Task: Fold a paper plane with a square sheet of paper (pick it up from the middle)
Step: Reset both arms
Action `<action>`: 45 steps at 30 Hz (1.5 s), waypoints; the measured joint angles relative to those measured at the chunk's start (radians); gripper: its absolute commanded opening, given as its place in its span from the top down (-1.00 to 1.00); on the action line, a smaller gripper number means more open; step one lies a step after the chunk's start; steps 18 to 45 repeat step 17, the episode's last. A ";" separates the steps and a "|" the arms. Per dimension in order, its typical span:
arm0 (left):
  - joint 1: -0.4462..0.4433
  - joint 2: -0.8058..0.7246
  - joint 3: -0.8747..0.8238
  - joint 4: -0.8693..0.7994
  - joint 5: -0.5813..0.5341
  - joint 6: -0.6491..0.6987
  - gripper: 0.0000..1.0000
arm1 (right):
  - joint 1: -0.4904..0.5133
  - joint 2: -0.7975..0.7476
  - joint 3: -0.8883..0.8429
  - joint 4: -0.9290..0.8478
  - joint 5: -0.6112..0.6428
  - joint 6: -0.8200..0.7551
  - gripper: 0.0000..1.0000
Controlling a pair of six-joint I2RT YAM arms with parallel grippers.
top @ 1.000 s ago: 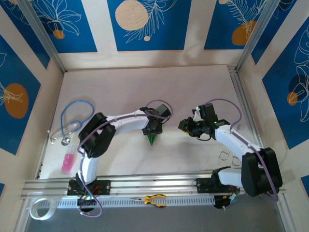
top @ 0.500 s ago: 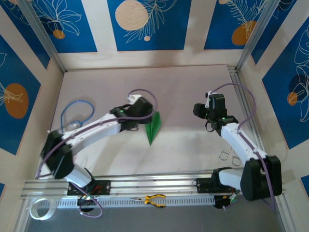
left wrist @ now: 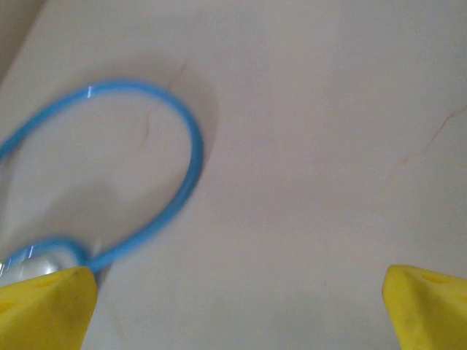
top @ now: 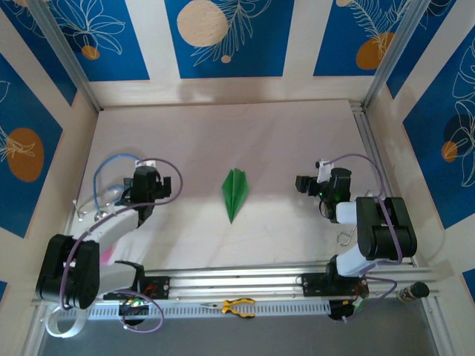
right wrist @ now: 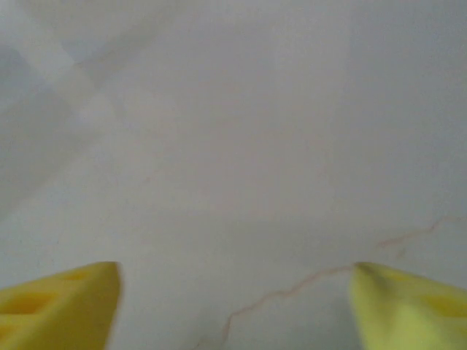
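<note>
**Green plane rests alone at mid-table, both grippers spread and empty**

From the overhead view we see the paper plane (top: 235, 193) lying flat on the pale table (top: 297, 133), roughly midway between the two arms. It is a slim, bright green dart with a centre crease. Its pointed tip faces the near edge and its broader end faces the far wall. Nothing touches it.

The left gripper (top: 151, 178) sits well to the plane's left, its arm folded back toward its base. In the left wrist view we find its yellow fingers (left wrist: 44, 306) in the two bottom corners, with bare table between them. We read those jaws as wide apart and grasping nothing. Ahead of that gripper, to its left, curves the blue tube of a stethoscope (left wrist: 191, 146). From above, the stethoscope (top: 111, 159) lies near the table's left edge, just beside the gripper.

The right gripper (top: 310, 182) sits well to the plane's right, its arm also drawn in close to its base. In the right wrist view its yellow fingers (right wrist: 58, 306) likewise occupy the bottom corners, with only pale table and a thin wavy line in the surface between them. These jaws too are parted and hold nothing.

Yellow-handled pliers (top: 237, 305) lie at the near edge, in front of the rail that carries the arm bases
</note>
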 measured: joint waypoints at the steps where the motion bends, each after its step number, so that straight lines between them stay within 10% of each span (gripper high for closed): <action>1: 0.006 0.028 -0.034 0.100 0.014 0.032 -0.99 | 0.005 0.000 0.007 0.015 0.015 0.004 -0.98; 14: 0.141 0.317 -0.122 0.668 0.194 0.110 -1.00 | 0.040 0.000 0.026 0.077 0.097 0.007 -0.98; 45: 0.141 0.317 -0.122 0.697 0.194 0.107 -1.00 | 0.033 0.000 0.026 0.075 0.095 0.007 -0.98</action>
